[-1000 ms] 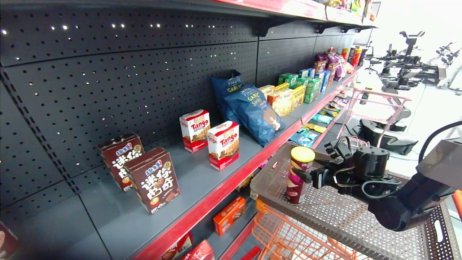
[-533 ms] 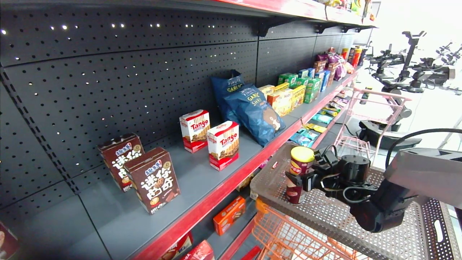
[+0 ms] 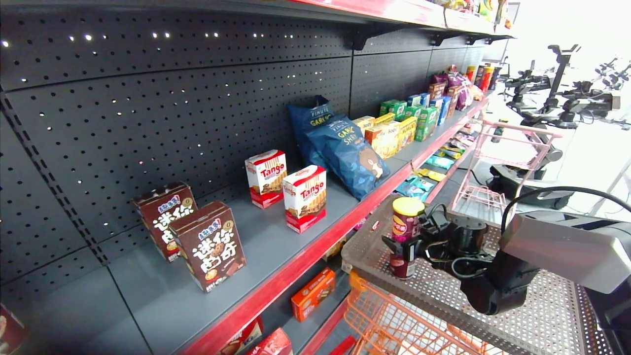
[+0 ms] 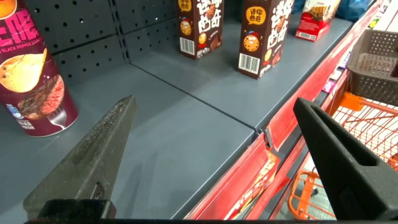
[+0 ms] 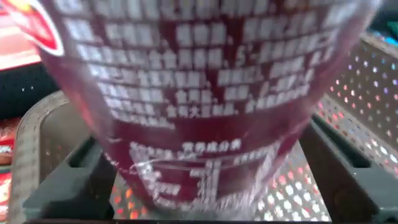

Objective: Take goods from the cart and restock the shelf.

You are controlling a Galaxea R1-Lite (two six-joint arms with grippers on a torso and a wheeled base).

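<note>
Standing upright on the grey perforated metal tray on top of the orange wire cart, near the tray's edge on the shelf side, is the tall maroon cardboard chip can with a yellow plastic lid. The right gripper is around the can at about mid-height. I cannot tell if it presses on the wall or only encloses it, because the can stands with its base on the tray. I judge that this can is light and quite stiff, but its thin wall can dent and the chips inside break easily, so a moderate squeeze should be enough. The glossy round surface may slip or turn in the grip. The middle of the body seems the best place to hold, not the lid, which could come off. Being tall and narrow, the can may tip if it is pushed sideways. The left gripper is wide open above the grey shelf board, near a similar maroon can which stands there.
</note>
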